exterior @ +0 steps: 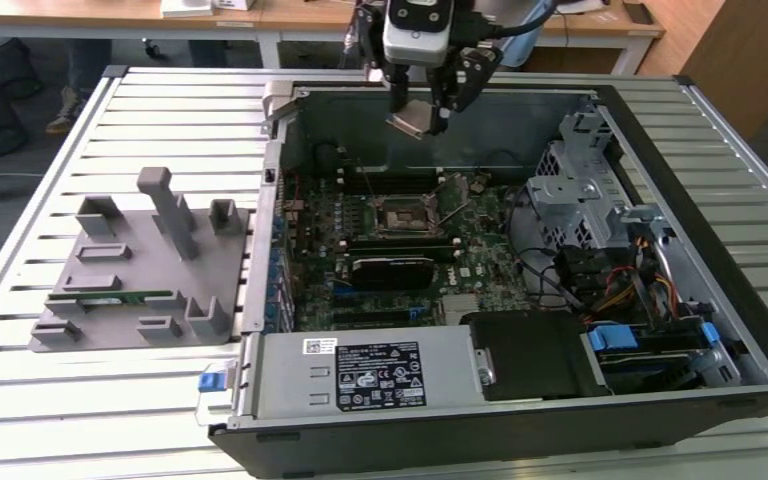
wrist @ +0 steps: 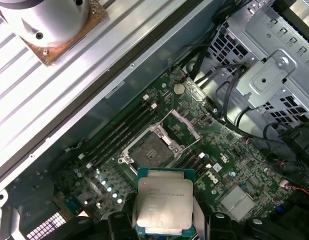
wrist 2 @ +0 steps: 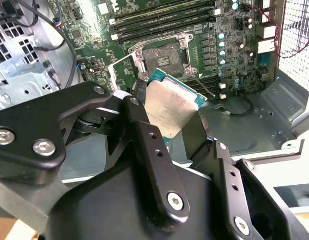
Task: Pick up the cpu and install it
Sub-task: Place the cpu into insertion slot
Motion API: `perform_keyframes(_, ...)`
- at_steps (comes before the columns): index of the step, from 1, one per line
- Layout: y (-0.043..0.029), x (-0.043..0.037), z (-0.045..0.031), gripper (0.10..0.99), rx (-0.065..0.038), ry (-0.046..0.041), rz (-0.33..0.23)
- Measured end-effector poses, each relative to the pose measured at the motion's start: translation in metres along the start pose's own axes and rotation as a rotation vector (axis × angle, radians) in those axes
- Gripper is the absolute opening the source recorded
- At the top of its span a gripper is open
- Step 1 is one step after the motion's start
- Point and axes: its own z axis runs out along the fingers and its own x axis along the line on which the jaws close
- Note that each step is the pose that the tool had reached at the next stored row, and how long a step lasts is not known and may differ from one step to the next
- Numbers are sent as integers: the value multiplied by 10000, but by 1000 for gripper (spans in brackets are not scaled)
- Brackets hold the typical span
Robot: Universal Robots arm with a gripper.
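The cpu (exterior: 411, 122) is a flat square chip with a silvery top and a thin green rim. My gripper (exterior: 419, 108) is shut on it and holds it tilted in the air over the back of the open computer case (exterior: 704, 210). In both wrist views the cpu (wrist 2: 169, 107) (wrist: 164, 202) sits between the black fingers (wrist 2: 144, 142). The open motherboard socket (exterior: 395, 218) (wrist 2: 164, 57) (wrist: 150, 150) lies below the chip, its metal frame lifted.
A grey fixture (exterior: 144, 270) with a green memory stick (exterior: 111, 297) lies on the slatted table at the exterior view's left. Inside the case are a drive cage (exterior: 578, 190), cables (exterior: 611, 290) and the power supply (exterior: 371, 370). Memory slots (wrist: 119, 135) run beside the socket.
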Motion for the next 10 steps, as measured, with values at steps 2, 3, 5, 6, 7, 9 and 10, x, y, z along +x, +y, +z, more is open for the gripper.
perform_keyframes(2, 1, 1, 3, 533, -2, -17, 184)
perform_keyframes(3, 1, 1, 5, 533, -3, -25, 276)
perform_keyframes(5, 2, 2, 8, 533, -4, -42, 458)
perform_keyframes(6, 2, 3, 10, 533, -5, -51, 555)
perform_keyframes(7, 2, 3, 12, 533, -5, -60, 651)
perform_keyframes(9, 3, 4, 16, 533, -6, -78, 845)
perform_keyframes(10, 3, 4, 17, 533, -7, -88, 949)
